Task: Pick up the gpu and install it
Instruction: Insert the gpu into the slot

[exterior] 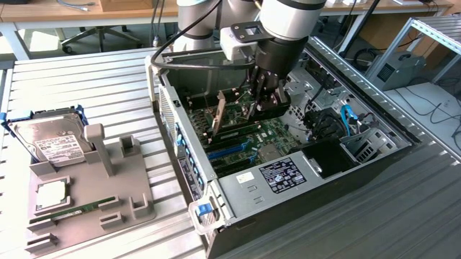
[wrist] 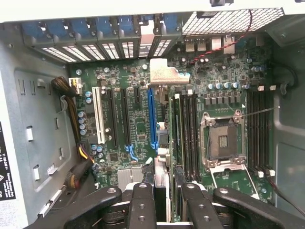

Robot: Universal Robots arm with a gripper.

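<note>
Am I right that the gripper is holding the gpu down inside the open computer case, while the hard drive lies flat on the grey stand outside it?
Not quite. In the exterior view the hard drive stands tilted on its edge in the grey stand, not flat. The rest holds: the gripper has the gpu down inside the open computer case, edge-on between its fingers in the wrist view.

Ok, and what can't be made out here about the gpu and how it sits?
- Exterior view: the gpu has its lower edge and the slot beneath it hidden by the gripper and the case wall.
- Wrist view: the gpu is seen edge-on, so its faces are hidden.
- Exterior view: the hard drive label text is too small to read.
</note>
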